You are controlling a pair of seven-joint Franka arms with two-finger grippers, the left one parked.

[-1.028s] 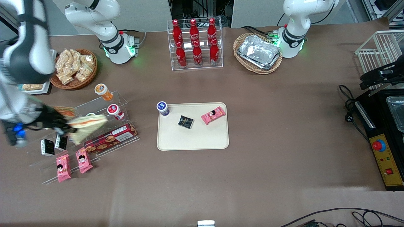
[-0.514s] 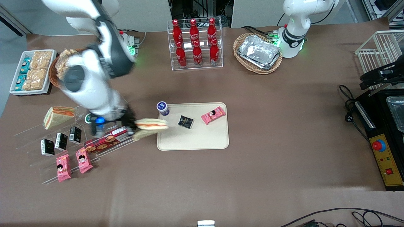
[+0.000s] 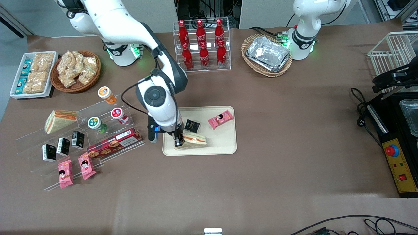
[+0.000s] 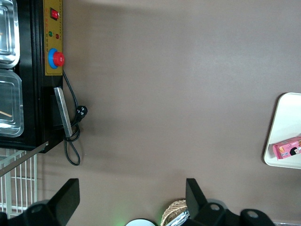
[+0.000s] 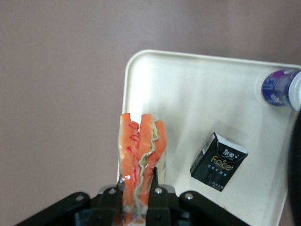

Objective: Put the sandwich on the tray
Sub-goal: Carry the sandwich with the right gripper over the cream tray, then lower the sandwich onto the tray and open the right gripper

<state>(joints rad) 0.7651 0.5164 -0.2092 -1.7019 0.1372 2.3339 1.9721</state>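
Observation:
My right gripper [image 3: 178, 142] is shut on a clear-wrapped sandwich [image 3: 195, 139] and holds it low over the cream tray [image 3: 222, 143], near the tray's corner closest to the front camera on the working arm's side. In the right wrist view the sandwich [image 5: 141, 150], with its orange-red and green filling edge showing, is pinched between the fingers [image 5: 153, 181] over the tray's [image 5: 188, 94] edge. I cannot tell whether it touches the tray. A second, alike sandwich [image 3: 59, 119] lies on the clear stepped shelf [image 3: 39, 145].
On the tray lie a black packet [image 3: 192, 125], also in the right wrist view [image 5: 218, 161], and a pink snack packet [image 3: 221, 119]. A blue-capped cup [image 5: 278, 88] stands at the tray's corner. A red biscuit box [image 3: 114, 143], small cups and pink packets sit on the shelf. A cola bottle rack [image 3: 202, 45] stands farther back.
My gripper has carried the sandwich from the shelf across the table to over the tray, and it now hangs lower, near the tray's near corner.

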